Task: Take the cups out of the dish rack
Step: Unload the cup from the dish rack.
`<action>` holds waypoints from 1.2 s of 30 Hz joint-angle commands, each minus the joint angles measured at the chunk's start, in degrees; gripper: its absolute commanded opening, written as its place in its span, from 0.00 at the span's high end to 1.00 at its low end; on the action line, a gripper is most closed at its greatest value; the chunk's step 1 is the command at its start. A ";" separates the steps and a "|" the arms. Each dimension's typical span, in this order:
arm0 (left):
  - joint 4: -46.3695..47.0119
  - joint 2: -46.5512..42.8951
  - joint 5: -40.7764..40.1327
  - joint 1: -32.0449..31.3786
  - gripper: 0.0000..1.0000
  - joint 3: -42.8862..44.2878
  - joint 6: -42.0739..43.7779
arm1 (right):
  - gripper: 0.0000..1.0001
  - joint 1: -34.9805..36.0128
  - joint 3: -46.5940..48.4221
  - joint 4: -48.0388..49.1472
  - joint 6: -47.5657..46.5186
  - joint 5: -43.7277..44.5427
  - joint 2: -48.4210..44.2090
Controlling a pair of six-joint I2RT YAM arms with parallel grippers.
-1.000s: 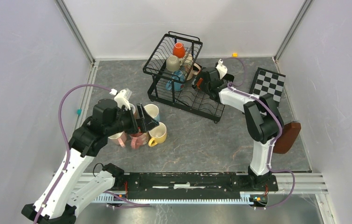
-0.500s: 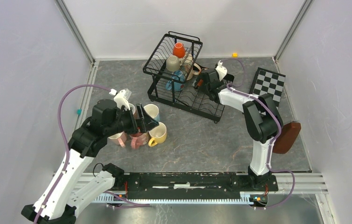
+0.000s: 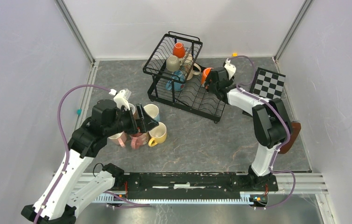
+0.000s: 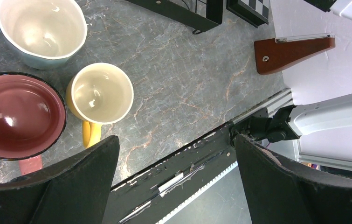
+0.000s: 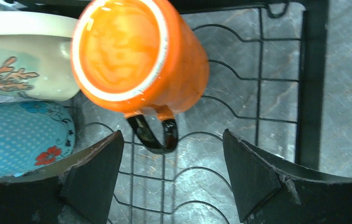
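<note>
The black wire dish rack (image 3: 162,56) stands at the back centre. Its upper basket holds an orange cup (image 3: 179,49) and a beige cup (image 3: 172,63). A cream flowered cup (image 5: 20,70) and a blue dotted cup (image 5: 20,140) lie lower down. My right gripper (image 3: 210,80) is open over the lower tray (image 5: 258,93). An orange mug (image 5: 136,51) lies just ahead of its jaws, with its black handle (image 5: 155,135) between the fingertips, ungripped. My left gripper (image 4: 176,139) is open and empty above the unloaded yellow (image 4: 100,93), light blue (image 4: 41,30) and pink (image 4: 17,116) cups.
A checkered board (image 3: 267,84) leans at the back right. A brown wooden piece (image 3: 289,135) sits by the right wall. A small orange block (image 3: 234,54) and a teal bit (image 3: 78,112) lie on the floor. Walls close in on three sides.
My right gripper has moved slightly right at the rack's right edge, and the orange mug now shows at its tip. The left arm has not moved.
</note>
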 commanded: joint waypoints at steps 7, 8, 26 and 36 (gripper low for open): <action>2.07 0.28 0.97 -0.29 0.00 0.49 0.79 | 0.34 0.56 8.12 -1.24 -9.12 -5.18 6.26; 2.10 0.37 1.00 -0.29 0.00 0.58 0.80 | 0.37 0.49 8.41 -1.47 -9.59 -5.07 6.79; 2.37 1.65 0.98 -0.29 0.00 0.84 0.69 | 0.62 0.71 12.84 -2.64 -17.07 -1.11 11.94; 4.35 1.79 1.95 -0.29 0.00 -0.42 -1.17 | 1.00 0.63 11.67 -3.59 -19.65 -0.28 7.89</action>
